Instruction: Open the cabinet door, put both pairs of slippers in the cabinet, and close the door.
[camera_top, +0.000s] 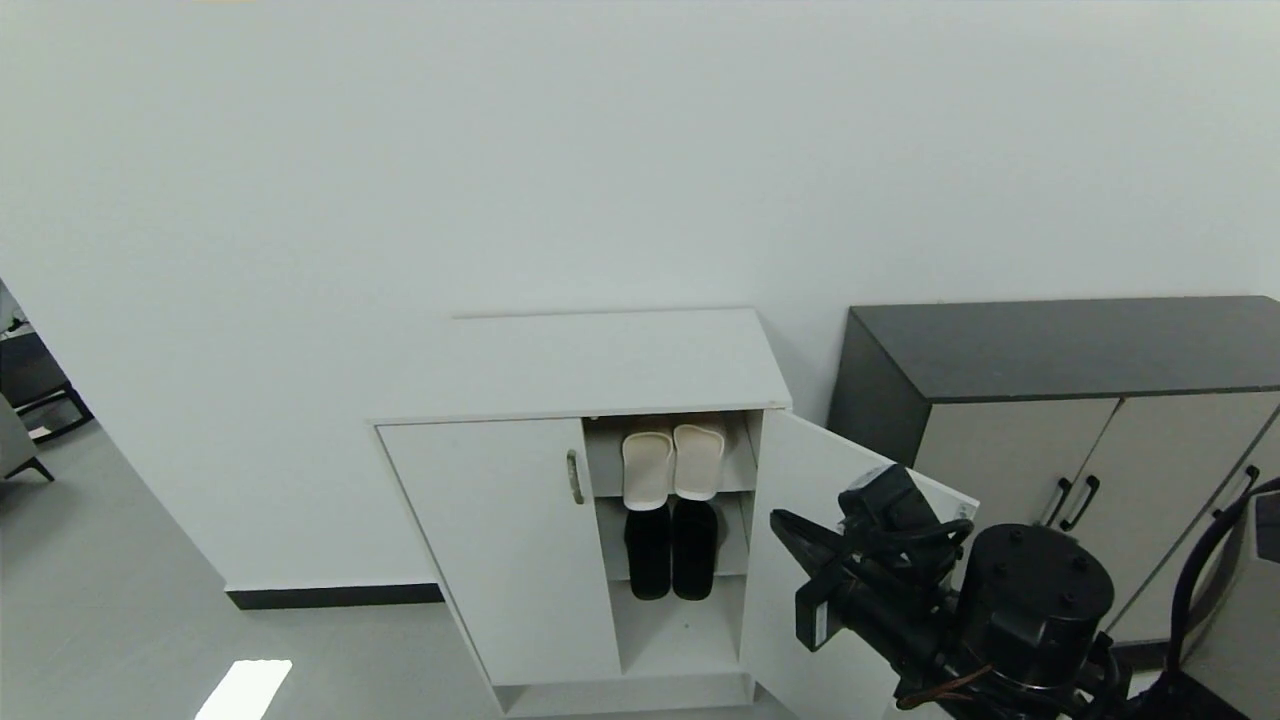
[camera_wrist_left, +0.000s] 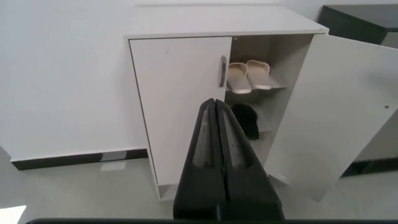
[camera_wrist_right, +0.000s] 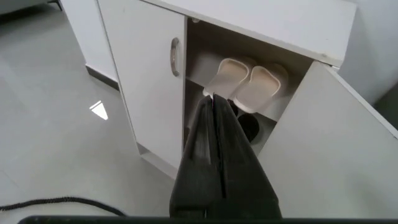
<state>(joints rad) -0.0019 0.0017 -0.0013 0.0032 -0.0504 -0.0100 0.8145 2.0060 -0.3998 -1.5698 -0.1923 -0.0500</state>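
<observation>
Since the two arms sit closest to us, we begin there. The left gripper has its black fingers pressed flat together with no gap and nothing between them. It hangs in front of the cabinet, set back from it, pointing toward the edge of the closed left door beside the handle. The right gripper is likewise squeezed closed and empty. From the head view we see it in front of the open right door, and its own camera shows it aimed at the gap between the two doors. We cannot tell whether it touches the open door.

Past the grippers, the right door stands swung outward, baring the right half of the white cabinet. On the upper shelf we see the pale pair of slippers lying side by side, their near ends overhanging the shelf front. On the shelf just below lies the black pair of slippers, also side by side and directly under the pale pair. Beneath them is the bottom compartment.

The cabinet backs against a plain wall. Just beside it on the right stands a dark-topped cabinet with grey doors shut.
</observation>
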